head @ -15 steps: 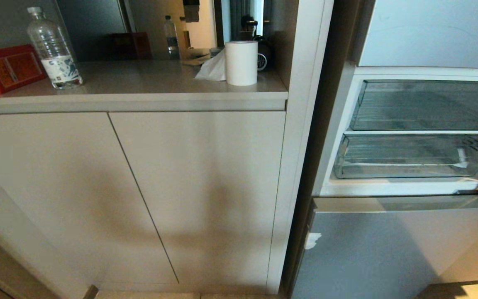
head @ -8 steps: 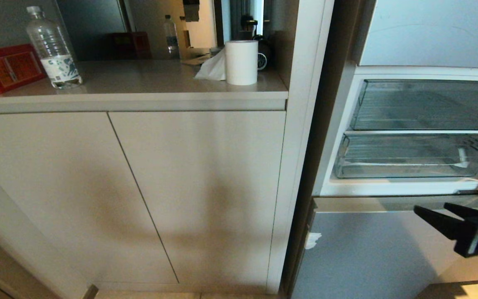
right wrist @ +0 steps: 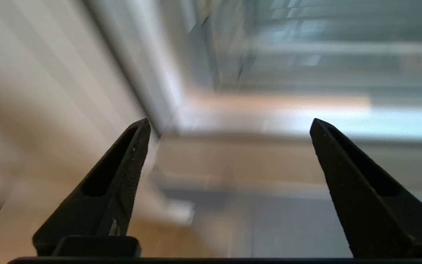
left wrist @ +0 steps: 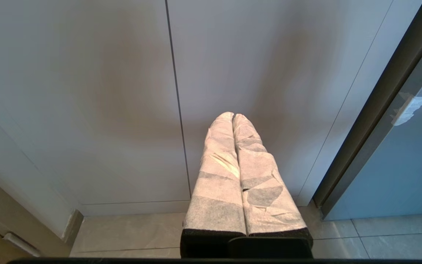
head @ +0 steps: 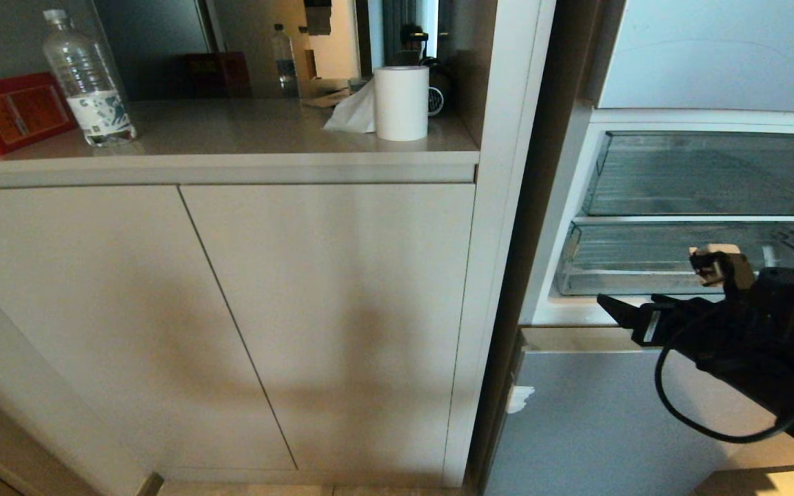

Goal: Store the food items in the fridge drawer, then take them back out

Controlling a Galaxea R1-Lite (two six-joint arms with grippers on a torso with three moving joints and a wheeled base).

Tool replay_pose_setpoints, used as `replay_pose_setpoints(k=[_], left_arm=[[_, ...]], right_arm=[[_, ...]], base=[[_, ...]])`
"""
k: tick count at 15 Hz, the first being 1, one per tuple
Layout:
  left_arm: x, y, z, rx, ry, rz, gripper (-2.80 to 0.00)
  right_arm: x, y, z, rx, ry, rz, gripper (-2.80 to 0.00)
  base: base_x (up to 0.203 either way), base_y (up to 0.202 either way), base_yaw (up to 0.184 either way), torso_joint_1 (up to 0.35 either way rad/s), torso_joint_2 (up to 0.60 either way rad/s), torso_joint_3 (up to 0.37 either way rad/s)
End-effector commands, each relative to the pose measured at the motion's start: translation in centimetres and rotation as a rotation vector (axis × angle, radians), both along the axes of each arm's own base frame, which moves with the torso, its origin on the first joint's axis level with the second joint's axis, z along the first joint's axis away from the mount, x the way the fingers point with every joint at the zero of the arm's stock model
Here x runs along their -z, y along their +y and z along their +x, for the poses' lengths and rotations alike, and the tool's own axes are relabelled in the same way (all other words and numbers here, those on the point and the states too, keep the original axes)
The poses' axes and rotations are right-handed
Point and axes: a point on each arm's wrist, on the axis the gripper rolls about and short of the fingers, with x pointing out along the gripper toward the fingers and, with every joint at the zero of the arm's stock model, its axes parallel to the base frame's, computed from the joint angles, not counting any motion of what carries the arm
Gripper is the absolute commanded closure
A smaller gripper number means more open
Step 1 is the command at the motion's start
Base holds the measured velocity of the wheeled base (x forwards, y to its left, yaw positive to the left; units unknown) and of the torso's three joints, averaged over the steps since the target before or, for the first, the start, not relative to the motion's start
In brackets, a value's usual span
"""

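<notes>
The fridge drawer (head: 645,265) is the lower clear bin in the open fridge compartment at the right, and I see nothing in it. No food items show in any view. My right gripper (head: 628,303) (right wrist: 229,123) hangs open and empty just in front of the white ledge under the drawer, its fingers pointing left. My left gripper (left wrist: 232,116), with white-wrapped fingers, is shut on nothing. It is low down in front of the cabinet doors (left wrist: 123,91) and outside the head view.
A second clear compartment (head: 707,172) sits above the drawer. Below is the silver-blue fridge panel (head: 611,427). On the counter (head: 231,148) at the left stand a water bottle (head: 90,83), a red box (head: 11,114) and a paper roll (head: 401,103).
My right arm has come into the head view from the lower right. It has moved to the left, to the front of the fridge drawer. The left arm has not moved.
</notes>
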Motion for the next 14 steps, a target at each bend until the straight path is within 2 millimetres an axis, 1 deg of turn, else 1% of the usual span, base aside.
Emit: replay_pose_setpoints(k=[1, 6, 8, 14], left_arm=[[0.0, 0.0, 0.0, -0.001, 0.000, 0.001, 0.00], [0.0, 0.0, 0.0, -0.001, -0.001, 0.000, 0.00], [0.0, 0.0, 0.0, -0.001, 0.000, 0.000, 0.00], [0.0, 0.0, 0.0, 0.000, 0.000, 0.000, 0.00]], right_arm=[[2.6, 0.2, 3.2, 0.025, 0.018, -0.005, -2.80], [2.0, 0.4, 5.3, 0.044, -0.038, 0.000, -2.80], [1.4, 0.5, 6.3, 0.057, -0.074, 0.004, -2.80], [0.3, 0.6, 7.1, 0.060, -0.120, 0.017, -2.80]], base=[[0.000, 0.000, 0.000, 0.000, 0.00, 0.000], [0.000, 0.000, 0.000, 0.000, 0.00, 0.000], [0.000, 0.000, 0.000, 0.000, 0.00, 0.000], [0.000, 0.000, 0.000, 0.000, 0.00, 0.000]])
